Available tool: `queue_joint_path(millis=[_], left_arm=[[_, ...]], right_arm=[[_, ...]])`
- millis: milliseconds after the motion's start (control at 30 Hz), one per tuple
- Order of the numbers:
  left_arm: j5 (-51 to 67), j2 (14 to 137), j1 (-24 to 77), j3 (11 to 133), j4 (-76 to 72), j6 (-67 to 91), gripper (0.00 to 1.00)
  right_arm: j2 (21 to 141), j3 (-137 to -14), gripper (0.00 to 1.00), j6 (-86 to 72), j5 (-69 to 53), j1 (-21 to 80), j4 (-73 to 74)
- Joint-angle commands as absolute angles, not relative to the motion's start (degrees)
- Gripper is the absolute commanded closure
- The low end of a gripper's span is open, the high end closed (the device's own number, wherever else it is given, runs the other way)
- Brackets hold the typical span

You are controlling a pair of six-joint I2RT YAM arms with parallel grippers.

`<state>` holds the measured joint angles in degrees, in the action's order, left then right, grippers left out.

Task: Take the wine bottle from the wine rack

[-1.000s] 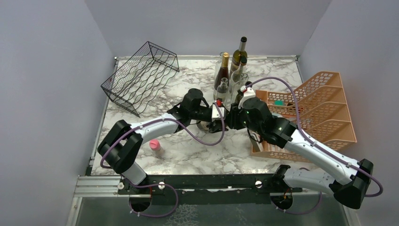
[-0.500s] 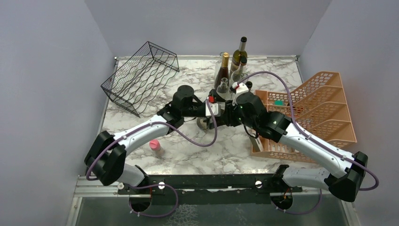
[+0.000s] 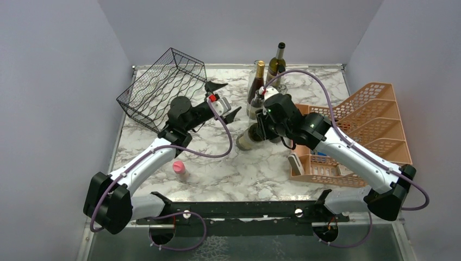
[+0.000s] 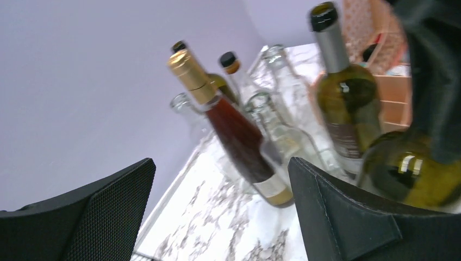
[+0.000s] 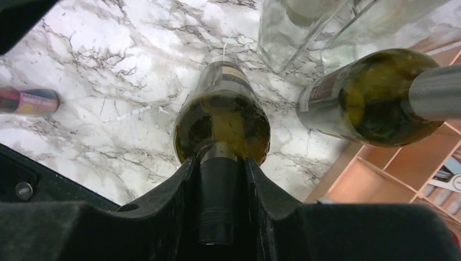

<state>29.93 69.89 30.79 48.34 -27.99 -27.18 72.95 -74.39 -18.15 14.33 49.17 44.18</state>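
Note:
The black wire wine rack [image 3: 163,89] stands at the back left of the table, and I see no bottle in it. My right gripper [image 3: 265,126] is shut on the neck of a green wine bottle [image 3: 249,140], held tilted at mid-table with its base toward the marble. In the right wrist view the dark neck sits between my right gripper's [image 5: 220,187] fingers, above the bottle's body [image 5: 222,122]. My left gripper [image 3: 223,100] is open and empty, between the rack and the bottles. In its own view the left gripper [image 4: 223,212] frames several bottles.
Several upright bottles [image 3: 261,81] cluster at the back centre, including an amber one with a gold cap [image 4: 234,130] and a green one [image 4: 348,103]. A peach tiered organizer [image 3: 375,128] fills the right side. A small pink object [image 3: 178,167] lies front left.
My left gripper has drawn back left toward the rack, away from the bottle, and now stands open. My right gripper has barely moved with the green bottle still in its grip.

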Motion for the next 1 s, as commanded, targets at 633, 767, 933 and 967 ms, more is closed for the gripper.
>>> queue_joint_path(millis=[633, 767, 933, 967], left_arm=[[2.6, 70.5, 30.1, 47.6, -33.3, -23.1, 0.01], [2.3, 70.7, 30.1, 47.7, -33.3, -23.1, 0.01], [2.8, 71.0, 29.5, 47.8, -33.4, -22.4, 0.01], [2.9, 71.0, 29.4, 47.8, -33.4, -22.3, 0.01]], right_arm=[[84.5, -92.4, 0.99, -12.7, 14.8, 44.5, 56.4], [87.9, -94.6, 0.99, -11.7, 13.2, 43.0, 57.5], [90.4, -96.1, 0.96, -11.0, 12.3, 42.1, 58.5], [90.7, -96.5, 0.95, -10.8, 12.1, 42.0, 58.9]])
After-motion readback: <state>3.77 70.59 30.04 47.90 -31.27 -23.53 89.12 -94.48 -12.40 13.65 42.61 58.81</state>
